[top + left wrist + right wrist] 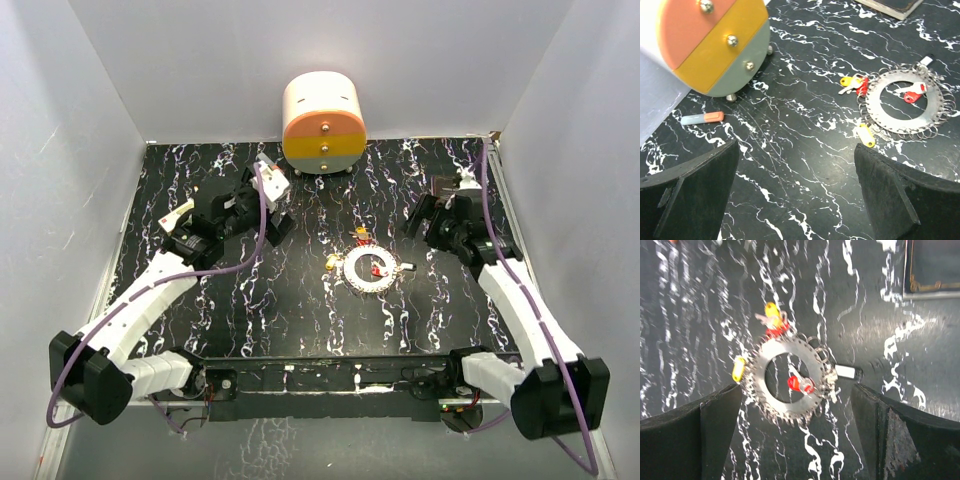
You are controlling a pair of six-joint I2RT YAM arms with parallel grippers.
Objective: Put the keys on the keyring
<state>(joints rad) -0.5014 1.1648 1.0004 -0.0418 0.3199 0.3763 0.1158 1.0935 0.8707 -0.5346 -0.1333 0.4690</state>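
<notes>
The keyring (352, 270) is a flat silver toothed ring lying on the black marbled table, right of centre. It also shows in the left wrist view (890, 114) and the right wrist view (762, 365). A red key (378, 268) (914, 94) (800, 384) lies in its centre hole. A yellow and a red key (362, 238) (852, 84) (774, 320) lie at its far rim. Another yellow key (331, 264) (866, 135) (738, 368) lies at its left rim. My left gripper (278, 212) (796, 150) is open and empty, left of the ring. My right gripper (418, 222) (796, 390) is open and empty, right of and above the ring.
A cream-and-orange round drawer unit (323, 125) (710, 40) stands at the back centre. An orange-tipped grey marker pen (702, 118) lies near its feet. A white tag (407, 266) (847, 371) lies at the ring's right rim. A dark flat slab (445, 187) (932, 270) lies back right. White walls enclose the table.
</notes>
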